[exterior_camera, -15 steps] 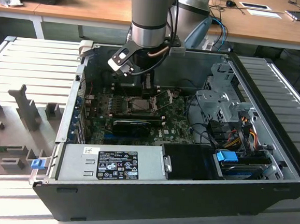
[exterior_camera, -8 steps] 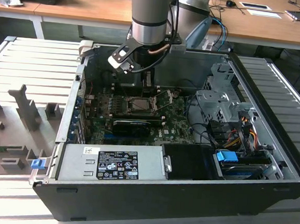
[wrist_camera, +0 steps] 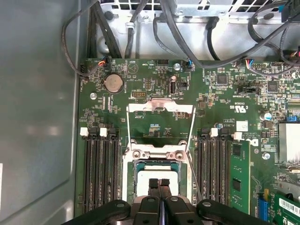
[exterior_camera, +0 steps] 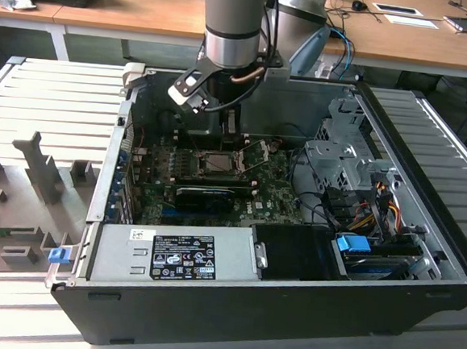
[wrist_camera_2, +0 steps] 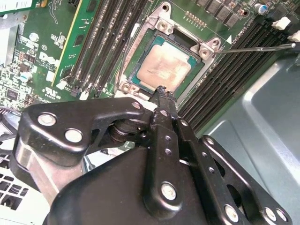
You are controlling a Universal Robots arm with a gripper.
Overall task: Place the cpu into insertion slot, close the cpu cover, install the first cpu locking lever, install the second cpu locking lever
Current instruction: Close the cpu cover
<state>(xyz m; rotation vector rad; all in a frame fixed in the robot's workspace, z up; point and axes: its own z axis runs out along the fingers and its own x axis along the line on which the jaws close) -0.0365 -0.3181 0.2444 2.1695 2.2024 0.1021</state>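
Silver-tan metal face up, that's how the cpu (wrist_camera_2: 165, 69) sits, flat inside the insertion slot (wrist_camera_2: 183, 42) on the green motherboard (wrist_camera_2: 56, 56). So the chip's already in its socket, square to the rim as far as I can tell.

The gripper (wrist_camera_2: 161, 93) is right over it. Both black fingers are pressed together with no gap and nothing pinched between them. In the second wrist view the joined tip comes down at the edge of the cpu nearest the gripper body; can't say for sure if it's touching the chip or just above it. In the first wrist view the same closed tips (wrist_camera: 159, 183) cover the middle of the cpu (wrist_camera: 142, 180), with pale metal showing on both sides.

The cpu cover (wrist_camera: 161, 108) isn't shut. It's swung open on its hinge, off the slot, on the side toward the coin battery (wrist_camera: 113, 83), with green board showing through its window. A thin lever (wrist_camera_2: 255, 48) sticks out from the socket corner across the black memory slots (wrist_camera_2: 234, 61), so it isn't latched.

From the exterior view the arm (exterior_camera: 233, 29) reaches straight down into the open pc case (exterior_camera: 271, 315).
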